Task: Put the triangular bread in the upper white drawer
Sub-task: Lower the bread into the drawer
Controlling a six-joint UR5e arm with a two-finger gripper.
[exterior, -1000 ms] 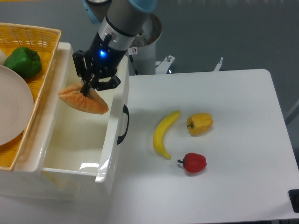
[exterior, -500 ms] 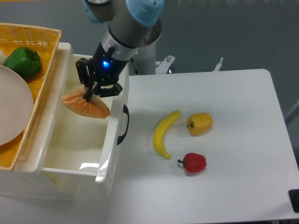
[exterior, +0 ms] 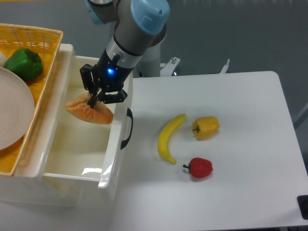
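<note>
Now: claw pinching triangular bread inside upper white drawer, upper left of frame.
Bread sits close to the right wall; I'd lower until it rests on the drawer floor, release there, then lift straight up clear of the wall.

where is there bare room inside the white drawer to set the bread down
The upper white drawer floor is bare from the triangular bread down to the front wall. It is crowded only at the back, where the end effector holds the bread beside the handle-side wall.
</note>
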